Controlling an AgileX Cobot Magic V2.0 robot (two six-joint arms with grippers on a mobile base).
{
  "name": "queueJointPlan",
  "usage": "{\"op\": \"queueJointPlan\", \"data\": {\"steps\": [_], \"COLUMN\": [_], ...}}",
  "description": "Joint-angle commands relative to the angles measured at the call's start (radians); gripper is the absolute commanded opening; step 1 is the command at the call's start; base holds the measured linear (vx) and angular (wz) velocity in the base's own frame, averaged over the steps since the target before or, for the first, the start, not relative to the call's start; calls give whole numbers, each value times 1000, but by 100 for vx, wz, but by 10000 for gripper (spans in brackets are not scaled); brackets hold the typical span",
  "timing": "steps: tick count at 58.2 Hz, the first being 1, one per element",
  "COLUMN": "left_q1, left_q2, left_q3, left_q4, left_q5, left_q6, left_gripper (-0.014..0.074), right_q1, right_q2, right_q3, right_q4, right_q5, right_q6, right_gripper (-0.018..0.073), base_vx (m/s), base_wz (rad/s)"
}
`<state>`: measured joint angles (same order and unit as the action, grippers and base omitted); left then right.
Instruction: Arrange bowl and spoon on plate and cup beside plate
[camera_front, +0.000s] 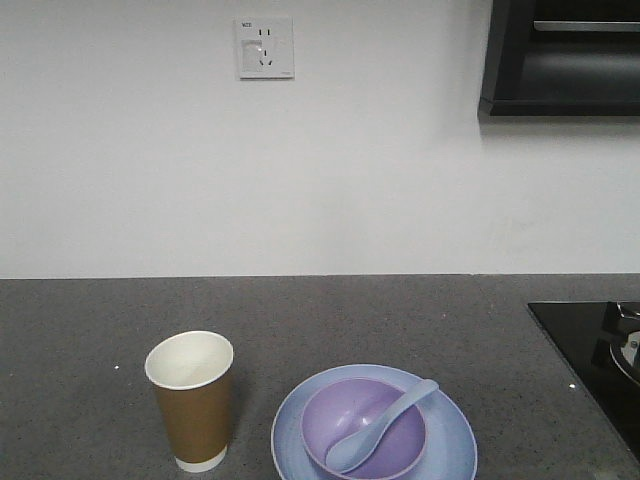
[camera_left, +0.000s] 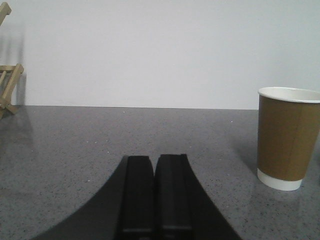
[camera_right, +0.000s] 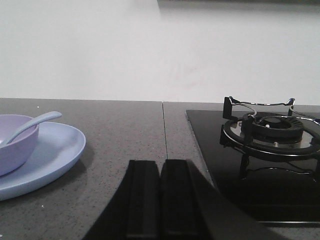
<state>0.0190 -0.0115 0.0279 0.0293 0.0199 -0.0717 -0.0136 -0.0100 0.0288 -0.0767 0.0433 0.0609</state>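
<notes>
the bowl (camera_front: 364, 428) sits on the plate (camera_front: 452, 442) with the spoon (camera_front: 378, 426) in it, handle toward 2 o'clock. the cup (camera_front: 192, 400) stands upright just beside the plate at 9 o'clock. left gripper (camera_left: 154, 195) and right gripper (camera_right: 161, 200) are both pressed together, holding nothing.

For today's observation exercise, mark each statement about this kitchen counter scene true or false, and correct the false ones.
1. The small lavender plastic bowl sits on the round pale blue plastic plate. True.
2. The pale blue plastic spoon lies on the counter beside the plate. False: it rests in the bowl, handle over the rim.
3. The brown paper cup stands upright next to the plate. True.
4. The left gripper holds the cup. False: it is shut and empty, apart from the cup.
5. The right gripper is shut. True.
</notes>
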Motion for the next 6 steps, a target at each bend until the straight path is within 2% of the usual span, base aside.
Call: {"op": "queueJointPlan", "data": {"steps": [1,6], "left_q1": [-4,-4], "left_q2": [-14,-14], "left_q3": [26,26], "left_q4": [-10,-10], "left_q5": [-90,-90], "left_q6": [-8,-8], "left_gripper": [-6,-6], "right_q1": [1,1], "right_q2": [-22,-22], "right_q3": [19,19], "right_q4": [-2,-2], "right_q5": [-76,-76], "right_q6": [-8,-8], "right_gripper": [-12,-11], "base_vx": [0,0], "base_wz": [0,0]}}
